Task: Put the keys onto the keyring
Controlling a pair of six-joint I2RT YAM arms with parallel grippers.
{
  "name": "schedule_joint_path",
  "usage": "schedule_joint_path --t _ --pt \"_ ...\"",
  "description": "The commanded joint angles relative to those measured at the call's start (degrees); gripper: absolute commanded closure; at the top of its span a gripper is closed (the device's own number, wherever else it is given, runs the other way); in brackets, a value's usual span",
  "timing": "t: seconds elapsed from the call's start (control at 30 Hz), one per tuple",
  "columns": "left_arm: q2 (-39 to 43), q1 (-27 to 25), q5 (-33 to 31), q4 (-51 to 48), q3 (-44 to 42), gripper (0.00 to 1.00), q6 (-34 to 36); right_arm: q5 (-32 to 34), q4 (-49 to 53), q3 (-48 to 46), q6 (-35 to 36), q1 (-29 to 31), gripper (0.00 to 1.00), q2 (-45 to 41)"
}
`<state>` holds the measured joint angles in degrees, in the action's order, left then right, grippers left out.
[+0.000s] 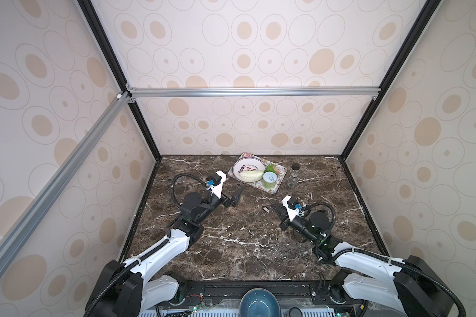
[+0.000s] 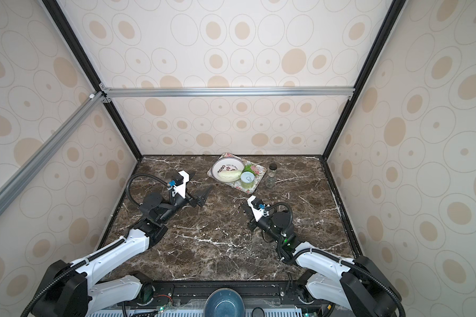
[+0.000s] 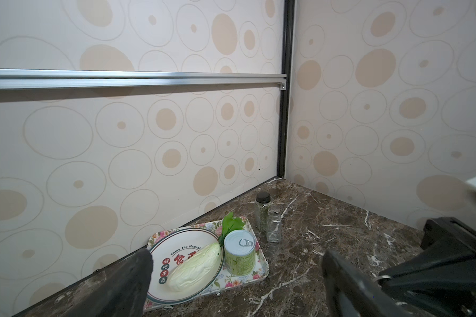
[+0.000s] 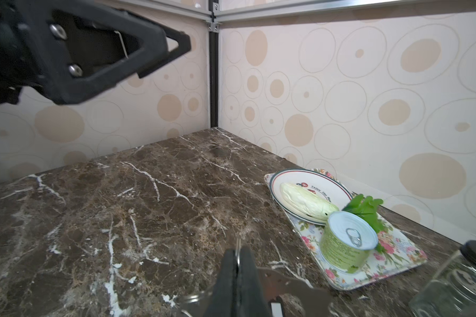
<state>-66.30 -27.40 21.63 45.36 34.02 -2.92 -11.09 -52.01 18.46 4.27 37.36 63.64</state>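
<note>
Right wrist view shows my right claw (image 4: 237,255) pinched together on a thin wire loop (image 4: 238,245), with what looks like the keyring (image 4: 291,284) flat on the table (image 4: 149,205) beneath it. My left claw (image 3: 237,255) hangs spread apart. A black-tagged key (image 1: 265,210) lies just beside the right claw; I judge it light, stiff and slippery, so I'd take its tag.

brown marble table (image 1: 231,233): floral rectangular tray (image 1: 280,175) at back centre | round white plate (image 1: 238,164) on tray's left part, pale cabbage (image 1: 250,175) on it | green tin can (image 1: 270,179) on tray, right of plate; green leaf (image 1: 270,167) behind can | two glass shaker jars (image 1: 292,179) just right of tray | small black-tagged key (image 1: 265,210) on table before tray
</note>
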Motion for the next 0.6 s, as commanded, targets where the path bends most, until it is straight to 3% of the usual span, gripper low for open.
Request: schedule_joint_path --t 0.0,0.2,0.4,0.57 --pt "0.2 -0.1 6.9 2.6 2.0 0.08 4.4 -6.3 -10.3 -1.2 -0.1 -0.1 1.0 0.6" --pt "0.2 -0.1 11.1 3.2 1.1 0.16 6.6 -12.4 -13.5 -0.5 1.0 -0.2 1.0 2.2" --pt "0.4 -0.2 18.1 3.2 1.5 0.26 7.0 -14.8 -27.2 -1.9 -1.3 -0.1 1.0 6.9" --pt "0.4 -0.1 22.4 2.9 1.6 0.31 6.9 -18.4 -28.7 0.5 -1.4 -0.2 1.0 9.5"
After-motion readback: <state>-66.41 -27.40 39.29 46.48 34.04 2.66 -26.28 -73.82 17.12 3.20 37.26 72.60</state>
